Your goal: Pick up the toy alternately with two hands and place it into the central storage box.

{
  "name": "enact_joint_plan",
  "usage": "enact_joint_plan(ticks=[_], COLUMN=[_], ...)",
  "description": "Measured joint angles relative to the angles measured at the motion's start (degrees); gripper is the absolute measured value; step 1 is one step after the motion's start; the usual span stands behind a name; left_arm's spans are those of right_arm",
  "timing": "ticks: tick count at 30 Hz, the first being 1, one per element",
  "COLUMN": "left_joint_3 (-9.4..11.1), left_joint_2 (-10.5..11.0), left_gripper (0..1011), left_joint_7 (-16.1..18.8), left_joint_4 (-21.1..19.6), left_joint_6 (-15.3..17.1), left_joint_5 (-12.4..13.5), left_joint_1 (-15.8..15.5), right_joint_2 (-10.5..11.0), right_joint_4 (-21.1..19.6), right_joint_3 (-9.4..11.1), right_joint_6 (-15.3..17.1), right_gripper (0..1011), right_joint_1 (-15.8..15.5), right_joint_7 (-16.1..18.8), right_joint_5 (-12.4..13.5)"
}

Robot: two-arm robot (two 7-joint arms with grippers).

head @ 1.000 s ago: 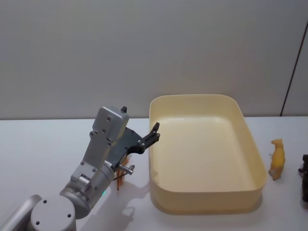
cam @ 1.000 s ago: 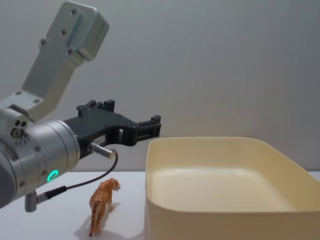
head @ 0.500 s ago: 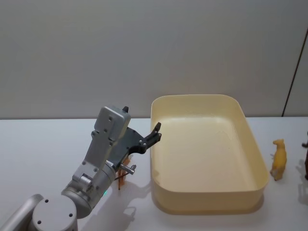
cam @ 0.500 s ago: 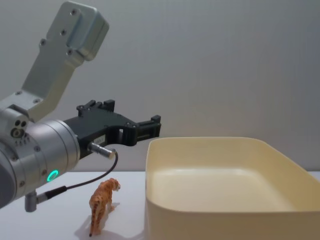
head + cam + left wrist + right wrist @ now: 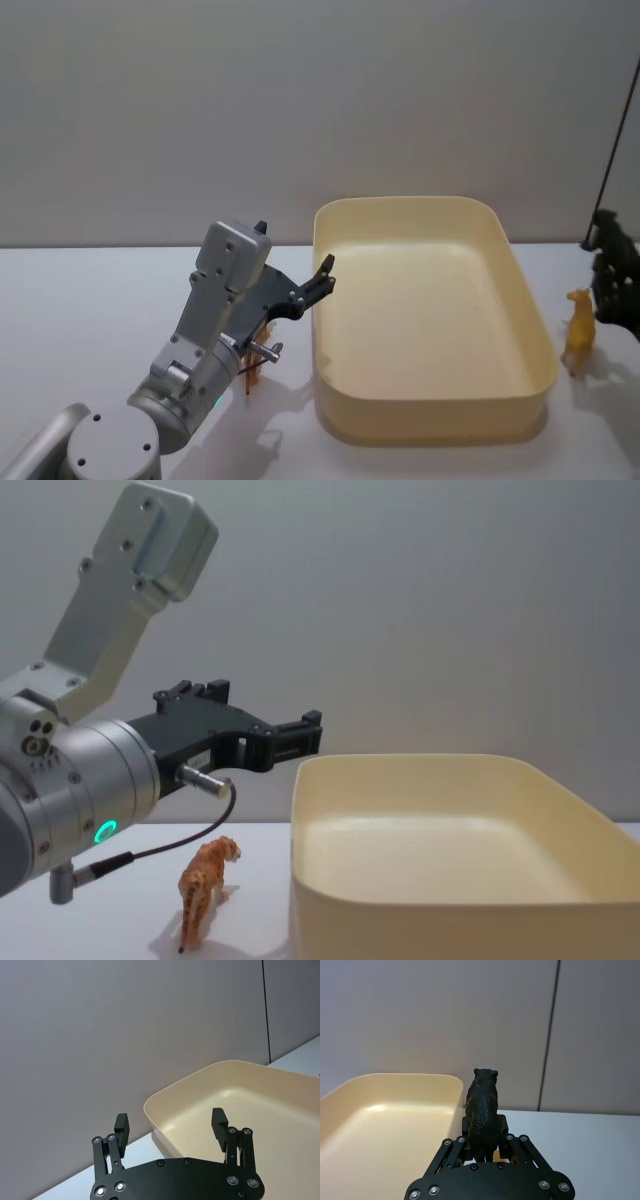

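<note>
A black bear figure (image 5: 482, 1105) stands upright between the fingers of the right gripper (image 5: 484, 1130), which is closed narrowly on its lower body. In the head view the pair sits above the table (image 5: 80, 300), just outside the right wall of the cream-yellow storage box (image 5: 430, 420) and not over its opening. A yellow animal figure (image 5: 578, 328) stands on the table just below the gripper, near the box's right side.

On the other side of the box, a small orange tiger figure (image 5: 205, 890) stands on the table close to the left wall. The left gripper (image 5: 170, 1121) hangs above the tiger, apart from it, with its fingers spread wide and nothing between them, pointing toward the box's far-left rim. A green ring (image 5: 104, 831) glows on the left arm.
</note>
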Motion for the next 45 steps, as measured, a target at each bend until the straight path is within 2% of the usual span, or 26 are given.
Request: enact_joint_plan(ticks=[6, 10, 15, 23, 24, 25, 31, 40, 45], left_joint_3=[0.0, 0.0, 0.0, 0.0, 0.0, 0.0, 0.0, 0.0, 0.0], left_joint_2=[0.0, 0.0, 0.0, 0.0, 0.0, 0.0, 0.0, 0.0, 0.0], left_gripper=[1001, 1001, 1001, 1001, 1001, 1001, 1001, 1001, 1001], left_joint_7=[0.0, 0.0, 0.0, 0.0, 0.0, 0.0, 0.0, 0.0, 0.0], left_joint_4=[0.0, 0.0, 0.0, 0.0, 0.0, 0.0, 0.0, 0.0, 0.0], left_joint_6=[0.0, 0.0, 0.0, 0.0, 0.0, 0.0, 0.0, 0.0, 0.0], left_joint_5=[0.0, 0.0, 0.0, 0.0, 0.0, 0.0, 0.0, 0.0, 0.0], left_joint_1=[0.0, 0.0, 0.0, 0.0, 0.0, 0.0, 0.0, 0.0, 0.0], right_joint_2=[-2.15, -4.68, -6.71, -8.95, -9.12, -9.25, -9.38, -7.34, -5.52], right_joint_4=[2.38, 5.93, 9.3, 13.03, 13.33, 13.51, 13.69, 10.41, 7.7], right_joint_3=[-1.42, -2.99, -4.24, -5.61, -5.73, -5.8, -5.81, -3.7, -1.83], right_joint_6=[2.23, 4.49, 6.0, 7.6, 7.69, 7.78, 7.89, 6.77, 6.19], right_gripper=[254, 254, 268, 516, 516, 576, 768, 1001, 1001], right_joint_1=[3.7, 7.67, 10.9, 14.48, 14.76, 14.94, 15.3, 13.26, 11.19], right_joint_7=[3.27, 5.87, 7.72, 9.76, 9.89, 10.01, 10.21, 7.6, 5.18], right_joint_5=[-0.64, -1.79, -2.85, -4.09, -4.16, -4.22, -4.22, -2.13, -0.17])
